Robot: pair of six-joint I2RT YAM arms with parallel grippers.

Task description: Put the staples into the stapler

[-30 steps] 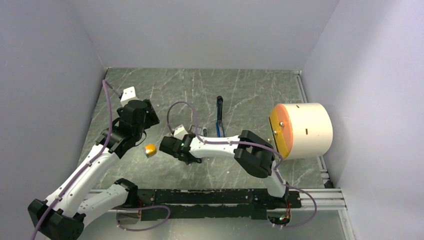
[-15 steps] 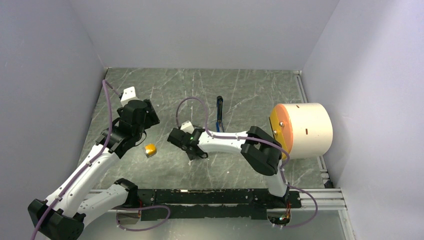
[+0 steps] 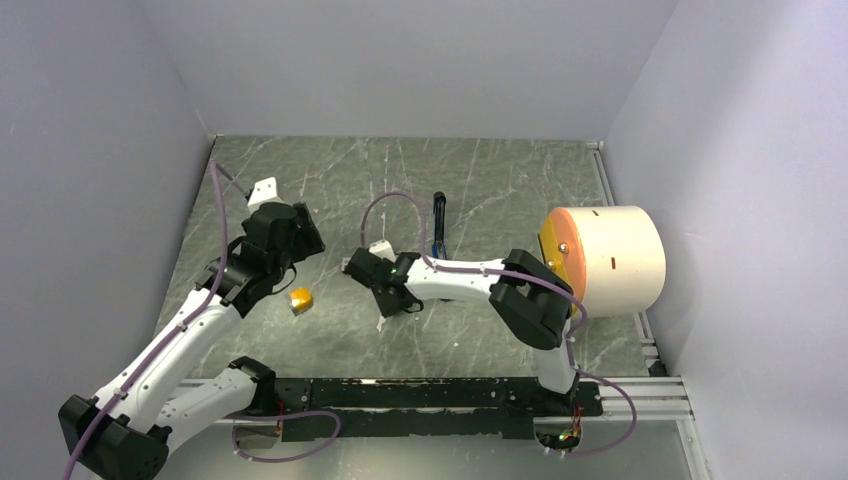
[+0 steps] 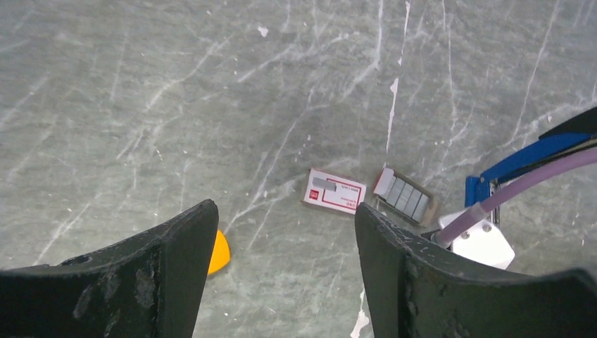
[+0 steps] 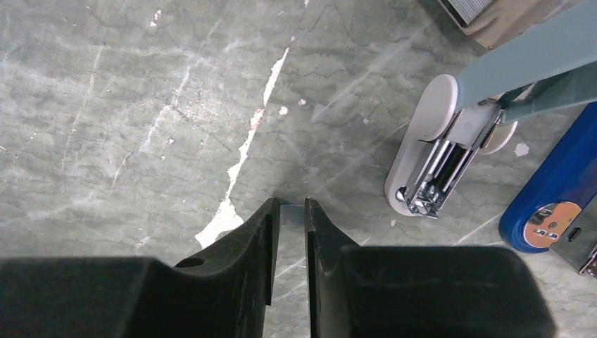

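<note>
In the right wrist view my right gripper point(image 5: 292, 208) is shut on the staples point(image 5: 291, 214), a thin silvery strip pinched between the fingertips just above the table. From above, the right gripper point(image 3: 393, 305) hangs left of the blue stapler point(image 3: 438, 222), which lies lengthwise at mid-table; its blue end point(image 5: 556, 190) shows beside me. My left gripper point(image 4: 285, 211) is open and empty above the floor, facing the red-and-white box point(image 4: 334, 191) and the grey tray point(image 4: 408, 197) of staple strips. From above, the left gripper point(image 3: 292, 250) sits back left of the right one.
An orange-yellow block point(image 3: 299, 300) lies between the two grippers, next to my left finger point(image 4: 220, 252). A white-and-grey tool with a chrome mouth point(image 5: 436, 162) lies beside the stapler. A big white cylinder with an orange face point(image 3: 605, 260) stands at the right. Walls enclose the table.
My right gripper has turned, and its jaws have narrowed. The left gripper has shifted slightly to the right and stays open.
</note>
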